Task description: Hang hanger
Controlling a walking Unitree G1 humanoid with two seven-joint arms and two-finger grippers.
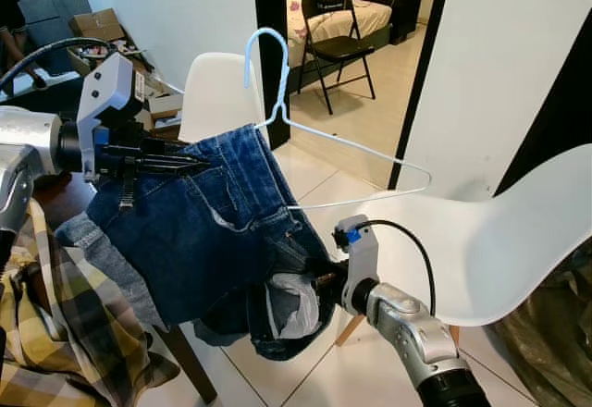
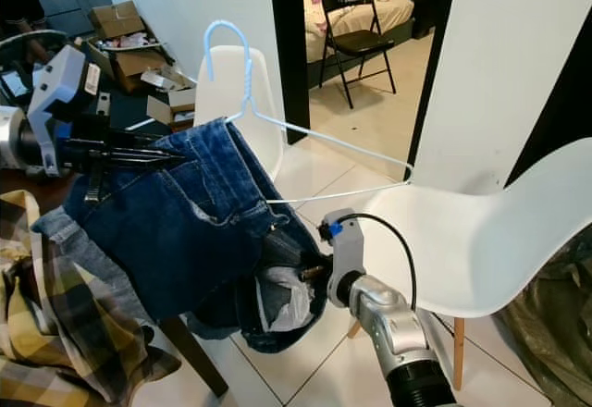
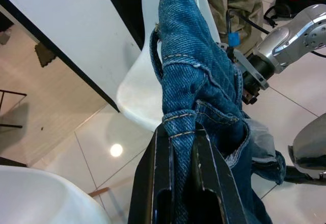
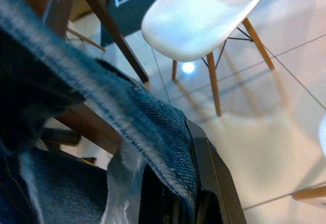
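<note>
At frame centre we see heavy blue denim jeans [image 1: 199, 231] draped on a thin light-blue wire hanger [image 1: 277, 102]. Our left gripper [image 1: 190, 162] pinches the waistband upper left; our right gripper [image 1: 314, 282] clamps a lower fold.

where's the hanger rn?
Centre of the head views: hanger threaded in the jeans, held up between left pincer and right pincer, before the white chair.
</note>
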